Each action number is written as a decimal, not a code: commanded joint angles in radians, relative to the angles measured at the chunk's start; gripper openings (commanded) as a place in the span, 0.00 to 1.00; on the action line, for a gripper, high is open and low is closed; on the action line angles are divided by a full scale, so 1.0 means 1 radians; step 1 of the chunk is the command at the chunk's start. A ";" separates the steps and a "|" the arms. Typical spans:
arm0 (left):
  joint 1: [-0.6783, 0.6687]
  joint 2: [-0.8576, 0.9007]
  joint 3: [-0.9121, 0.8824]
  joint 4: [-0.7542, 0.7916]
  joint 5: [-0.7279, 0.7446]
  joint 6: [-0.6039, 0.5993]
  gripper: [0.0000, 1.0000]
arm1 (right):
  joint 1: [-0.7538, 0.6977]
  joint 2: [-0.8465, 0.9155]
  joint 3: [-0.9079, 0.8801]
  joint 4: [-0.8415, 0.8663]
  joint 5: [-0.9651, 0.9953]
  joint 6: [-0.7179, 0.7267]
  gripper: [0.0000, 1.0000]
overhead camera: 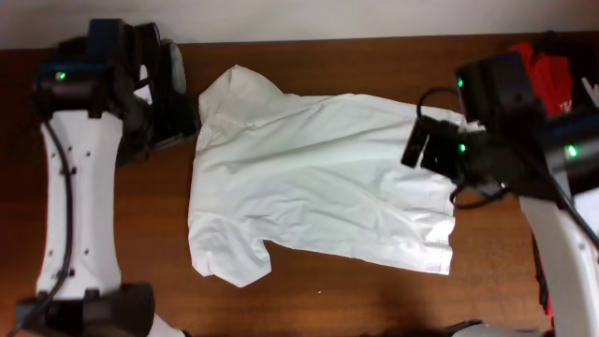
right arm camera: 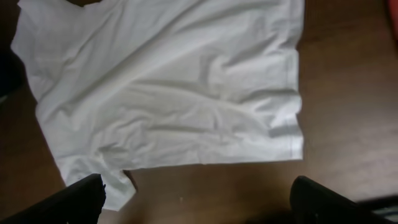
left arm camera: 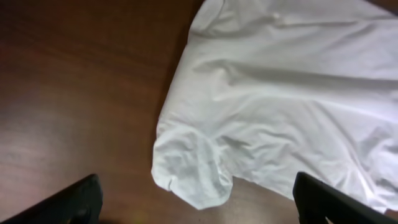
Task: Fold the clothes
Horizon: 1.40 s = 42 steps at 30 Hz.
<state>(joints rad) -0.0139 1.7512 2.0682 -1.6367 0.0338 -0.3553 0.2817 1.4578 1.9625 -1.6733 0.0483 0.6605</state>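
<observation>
A large plain white T-shirt (overhead camera: 314, 178) lies spread flat on the brown table, neck end to the left, hem to the right. It fills the top right of the left wrist view (left arm camera: 280, 99), with one sleeve pointing at the camera, and most of the right wrist view (right arm camera: 168, 87). My left gripper (overhead camera: 173, 98) hangs open and empty above the table, just left of the shirt's upper sleeve; its fingers show in the left wrist view (left arm camera: 199, 214). My right gripper (overhead camera: 426, 145) hangs open and empty above the shirt's hem end; its fingers show in the right wrist view (right arm camera: 199, 208).
A pile of red and dark clothes (overhead camera: 552, 65) lies at the table's far right edge. The table's back edge meets a pale wall (overhead camera: 309, 19). Bare wood (overhead camera: 309, 300) shows in front of the shirt.
</observation>
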 commanded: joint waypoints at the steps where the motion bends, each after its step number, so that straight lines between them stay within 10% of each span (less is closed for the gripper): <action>1: 0.000 -0.112 0.002 -0.051 -0.034 -0.041 0.98 | 0.047 0.003 -0.098 0.018 0.102 0.082 0.99; 13: -0.021 -0.383 -1.023 0.322 0.080 -0.058 0.99 | -0.105 0.003 -0.527 0.255 0.087 0.001 0.99; 28: -0.021 -0.057 -1.161 0.581 0.077 -0.129 0.98 | -0.106 0.003 -0.602 0.335 0.076 -0.017 0.99; 31: -0.021 -0.055 -1.161 0.602 0.072 -0.100 0.80 | -0.106 0.003 -0.725 0.397 0.056 -0.017 1.00; 35: -0.021 -0.055 -1.171 0.611 0.076 -0.098 0.01 | -0.107 0.003 -0.809 0.441 0.010 -0.017 0.80; 42: 0.079 -0.055 -1.171 0.578 0.078 -0.077 0.01 | -0.229 0.003 -1.057 0.579 -0.051 0.036 0.72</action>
<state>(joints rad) 0.0265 1.6855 0.9058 -1.0550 0.1062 -0.4488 0.1360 1.4654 0.9543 -1.1152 0.0273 0.6689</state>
